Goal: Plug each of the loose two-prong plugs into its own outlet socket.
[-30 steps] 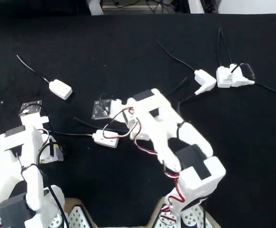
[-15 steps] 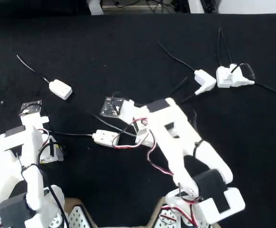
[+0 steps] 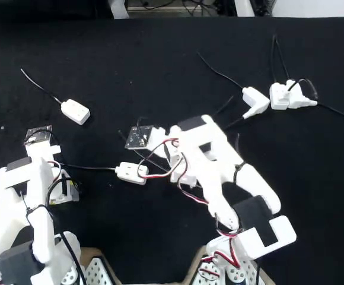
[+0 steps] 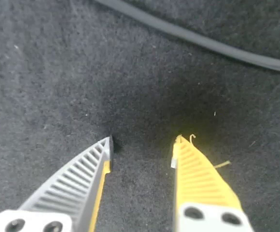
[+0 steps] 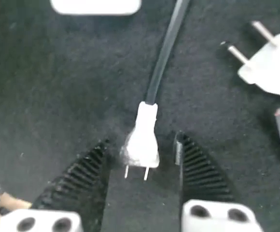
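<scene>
We see right jaws open, straddling a two-prong plug (image 5: 142, 143) on the counter (image 5: 43, 72); left jaws open above counter, near a cable (image 4: 203, 41).

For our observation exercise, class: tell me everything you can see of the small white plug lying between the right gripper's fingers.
The plug is small, white and looks like plastic. Its narrow body widens toward the front, where two thin metal prongs stick out side by side. A black cable leaves its back end. It lies flat and unplugged on the black cloth. The right gripper is open, with one finger on each side of it and a dark gap between, so neither seems to touch it.
</scene>
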Motion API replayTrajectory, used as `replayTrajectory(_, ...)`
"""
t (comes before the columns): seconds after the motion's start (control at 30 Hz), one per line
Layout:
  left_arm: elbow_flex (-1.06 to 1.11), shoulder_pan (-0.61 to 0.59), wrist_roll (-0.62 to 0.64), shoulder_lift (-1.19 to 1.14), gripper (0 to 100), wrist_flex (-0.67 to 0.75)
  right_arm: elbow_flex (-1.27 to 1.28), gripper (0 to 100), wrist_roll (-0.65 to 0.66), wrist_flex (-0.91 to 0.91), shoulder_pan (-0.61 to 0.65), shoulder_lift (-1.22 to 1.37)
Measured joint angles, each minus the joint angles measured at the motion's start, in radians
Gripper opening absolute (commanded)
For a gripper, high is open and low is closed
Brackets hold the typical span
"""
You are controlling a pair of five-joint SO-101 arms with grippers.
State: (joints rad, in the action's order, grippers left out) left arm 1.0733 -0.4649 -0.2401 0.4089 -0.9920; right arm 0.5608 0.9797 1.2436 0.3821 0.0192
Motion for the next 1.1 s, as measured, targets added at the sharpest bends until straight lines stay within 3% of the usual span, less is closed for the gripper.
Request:
replayTrajectory(0.4,0.000,0.000,0.000,0.000,21,0.000,-0.006,18.8,0.037,-0.012,0.003,0.072)
replayTrajectory(0.57,0.000,0.000,0.000,0.000,21,0.000,-0.011,11.6,0.037,-0.044,-0.002,0.106)
replayTrajectory(1.0,0.000,0.000,0.000,0.000,21,0.000,-0.026,10.4,0.091,-0.009,-0.057,0.115)
replayTrajectory(1.07,0.000,0.000,0.000,0.000,21,0.000,-0.026,1.1,0.091,-0.009,-0.057,0.115)
replayTrajectory(1.1,0.000,0.000,0.000,0.000,21,0.000,-0.026,1.1,0.091,-0.009,-0.057,0.115)
